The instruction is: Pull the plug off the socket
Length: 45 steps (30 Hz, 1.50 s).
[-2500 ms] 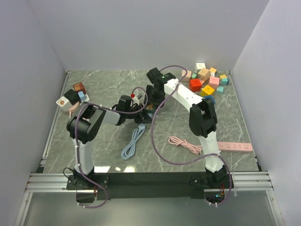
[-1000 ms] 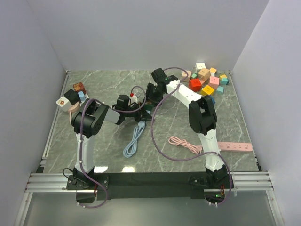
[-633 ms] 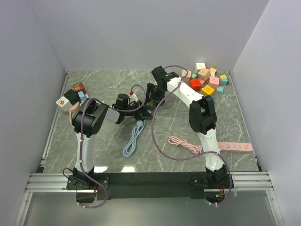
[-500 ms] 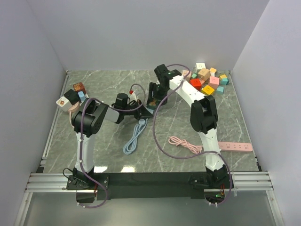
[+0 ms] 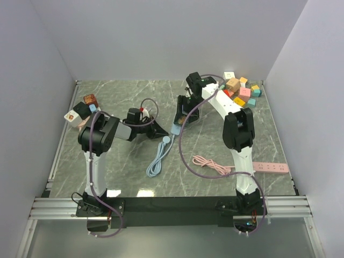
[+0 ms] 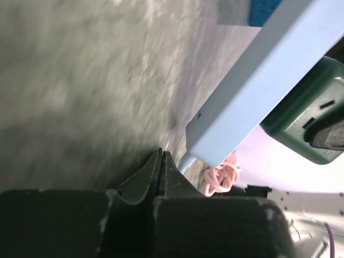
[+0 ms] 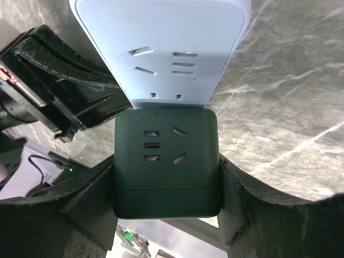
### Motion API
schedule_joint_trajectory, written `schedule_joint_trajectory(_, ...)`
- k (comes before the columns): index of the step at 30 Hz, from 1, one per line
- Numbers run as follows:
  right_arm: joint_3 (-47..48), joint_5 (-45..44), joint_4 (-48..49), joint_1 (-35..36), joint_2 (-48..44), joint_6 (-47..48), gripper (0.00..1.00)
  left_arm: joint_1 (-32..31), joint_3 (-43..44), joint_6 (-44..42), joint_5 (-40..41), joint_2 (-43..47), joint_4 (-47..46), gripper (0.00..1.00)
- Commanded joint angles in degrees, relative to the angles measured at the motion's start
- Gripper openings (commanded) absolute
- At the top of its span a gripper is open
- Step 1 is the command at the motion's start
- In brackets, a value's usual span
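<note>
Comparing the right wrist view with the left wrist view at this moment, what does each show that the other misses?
Right wrist only: the slotted socket face of the pale blue power strip, and the right fingers clamping the dark green cube adapter on two sides. Left wrist only: the coiled pink cable, and the left fingers pressed together with nothing between them. Both: the strip and the adapter joined, and the grey marble tabletop.
</note>
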<state>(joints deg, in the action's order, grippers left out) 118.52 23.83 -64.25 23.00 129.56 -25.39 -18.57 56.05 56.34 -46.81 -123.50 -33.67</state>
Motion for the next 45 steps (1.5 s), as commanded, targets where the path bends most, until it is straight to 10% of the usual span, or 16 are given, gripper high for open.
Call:
schedule_joint_trajectory(1, 1.10, 3.32, 0.00, 0.46, -1.06, 1.91, 0.00, -0.07, -2.79, -5.62, 9.36, 5.00, 13.97, 0.01)
schedule_joint_trajectory(4, 1.89, 5.77, 0.18, 0.38, 0.43, 3.67, 0.00, 0.02, -0.51, -7.38, 11.90, 13.36, 19.42, 0.12)
schedule_joint_trajectory(9, 1.37, 10.70, 1.92, 0.37, 1.93, 5.96, 0.00, 0.72, 7.13, -10.28, 14.38, 17.42, 24.35, 0.63)
schedule_joint_trajectory(13, 0.48, 13.69, 5.01, 0.38, 2.02, 5.35, 0.00, 1.43, 12.84, -12.12, 13.32, 13.13, 25.32, 0.75)
schedule_joint_trajectory(37, -0.92, 25.29, 8.00, 1.69, 2.98, 7.11, 0.00, 0.29, 20.23, -24.78, 10.60, 12.42, 24.00, 0.85)
schedule_joint_trajectory(45, 1.01, 26.52, 9.05, 2.92, 3.07, 6.05, 0.00, -2.44, 25.07, -29.27, 11.12, 6.88, 32.70, 0.70)
